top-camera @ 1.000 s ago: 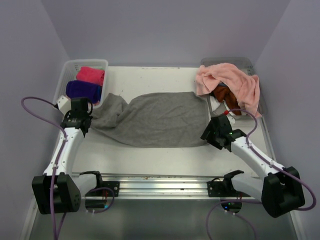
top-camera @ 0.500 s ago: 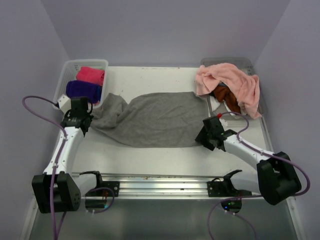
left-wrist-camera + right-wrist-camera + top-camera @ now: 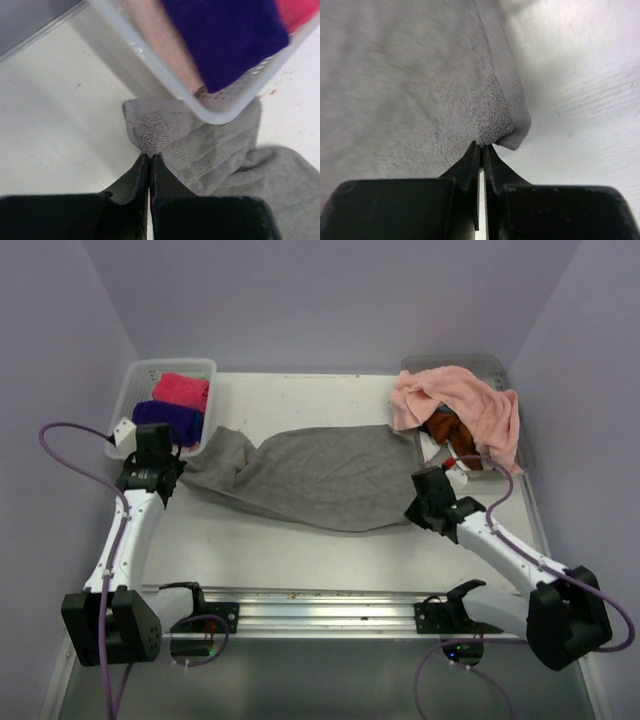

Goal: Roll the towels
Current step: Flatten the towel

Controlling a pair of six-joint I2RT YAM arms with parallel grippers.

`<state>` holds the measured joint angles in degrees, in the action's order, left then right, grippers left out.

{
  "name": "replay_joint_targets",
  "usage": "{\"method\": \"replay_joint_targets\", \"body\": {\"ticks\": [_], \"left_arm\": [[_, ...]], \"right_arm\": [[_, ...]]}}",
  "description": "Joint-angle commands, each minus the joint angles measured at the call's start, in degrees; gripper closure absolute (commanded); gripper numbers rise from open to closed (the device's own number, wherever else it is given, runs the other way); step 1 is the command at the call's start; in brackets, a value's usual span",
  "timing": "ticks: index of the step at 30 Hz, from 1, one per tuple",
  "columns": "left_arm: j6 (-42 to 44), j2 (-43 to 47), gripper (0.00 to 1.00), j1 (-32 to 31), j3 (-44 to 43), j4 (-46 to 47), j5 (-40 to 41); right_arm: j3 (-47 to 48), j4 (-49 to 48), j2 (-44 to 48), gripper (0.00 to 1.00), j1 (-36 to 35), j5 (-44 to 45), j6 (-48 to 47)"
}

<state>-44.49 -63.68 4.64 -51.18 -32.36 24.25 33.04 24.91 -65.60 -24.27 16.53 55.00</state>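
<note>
Grey towel (image 3: 310, 480) is pinched by left hand (image 3: 150, 158) beside white basket (image 3: 150, 62) and right hand (image 3: 481, 148) near pink-draped bin (image 3: 490, 362).

A white table (image 3: 300, 560) stands boxed in by pale lilac walls (image 3: 330, 300), a metal rail (image 3: 320, 608) along its near edge.

Light was soft and even; glare washed the white bench (image 3: 570, 60) beyond the right hand (image 3: 481, 150), where the grey terry towel (image 3: 395, 75) blurred.

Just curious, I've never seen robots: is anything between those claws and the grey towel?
Nothing visible. The left gripper and the right gripper are each shut on a corner of the grey towel.
</note>
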Motion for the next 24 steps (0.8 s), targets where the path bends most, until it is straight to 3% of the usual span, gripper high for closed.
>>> {"method": "replay_joint_targets", "body": {"ticks": [1, 10, 24], "left_arm": [[2.12, 0.75, 1.0, 0.54, -8.22, 1.95, -3.41], [4.93, 5.31, 1.0, 0.54, -26.5, -0.34, -10.18], [12.41, 20.43, 1.0, 0.54, -43.12, -12.27, -11.95]], "right_arm": [[11.66, 6.28, 7.23, 1.0, 0.98, 8.24, -6.55], [37.24, 12.88, 14.36, 1.0, 3.53, 11.59, -20.71], [55.37, 27.99, 29.12, 1.0, 3.53, 12.12, -27.93]]}}
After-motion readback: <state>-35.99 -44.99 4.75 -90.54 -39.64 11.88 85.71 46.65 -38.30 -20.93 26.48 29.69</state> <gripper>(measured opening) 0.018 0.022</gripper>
